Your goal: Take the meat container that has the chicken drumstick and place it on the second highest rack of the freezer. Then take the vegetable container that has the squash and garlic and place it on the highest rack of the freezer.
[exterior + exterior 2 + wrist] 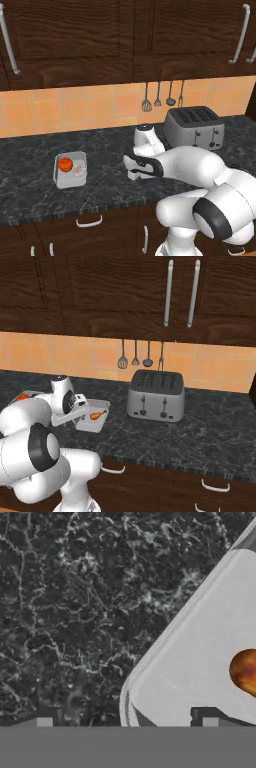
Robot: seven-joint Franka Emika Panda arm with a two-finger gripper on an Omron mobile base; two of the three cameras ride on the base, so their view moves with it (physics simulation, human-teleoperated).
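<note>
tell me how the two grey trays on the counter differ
The vegetable container holds a round orange-red squash and a pale garlic; the meat container holds one slim chicken drumstick.
The vegetable container sits apart from the arm in the left base view; the meat container lies right by the open gripper, one fingertip over its floor in the hand view.
Both are shallow grey rectangular trays resting flat on the dark counter.

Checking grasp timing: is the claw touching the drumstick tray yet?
Cannot tell. In the hand view the open claw straddles the rim of the tray, one fingertip over its floor, the other over the counter; its height above them isn't shown.
</note>
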